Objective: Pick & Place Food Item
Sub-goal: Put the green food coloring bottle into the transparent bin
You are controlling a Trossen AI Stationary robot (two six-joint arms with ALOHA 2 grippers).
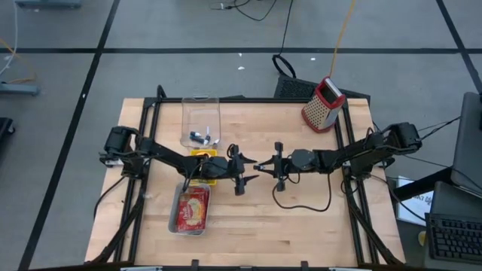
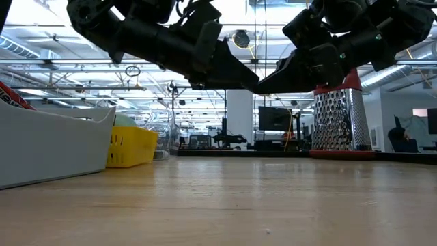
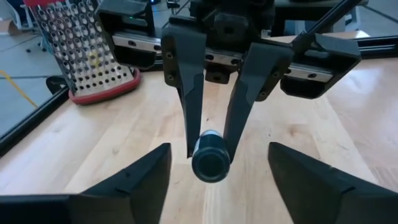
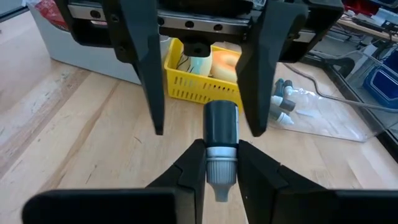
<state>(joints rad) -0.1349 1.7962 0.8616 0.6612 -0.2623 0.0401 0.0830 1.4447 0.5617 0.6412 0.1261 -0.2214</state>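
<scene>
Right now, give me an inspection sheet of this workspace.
Surface: wooden table, bare at front.
Job's things: small dark bottle held mid-table; yellow basket; grey plastic bin with a red packet.
Clutter: grater; clear bin with small bottles.
Pincers: right pincer shut on the bottle; left pincer open around its other end.
Cables: black cable on the table.
Surroundings: floor cables, keyboard.

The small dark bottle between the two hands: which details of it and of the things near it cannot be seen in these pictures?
- Small dark bottle: any label is unreadable.
- Low view: the arms overlap and hide the bottle.
- Yellow basket: the left hand blocks part of its contents.
- Clear container: from above its small items are too tiny to name.
</scene>
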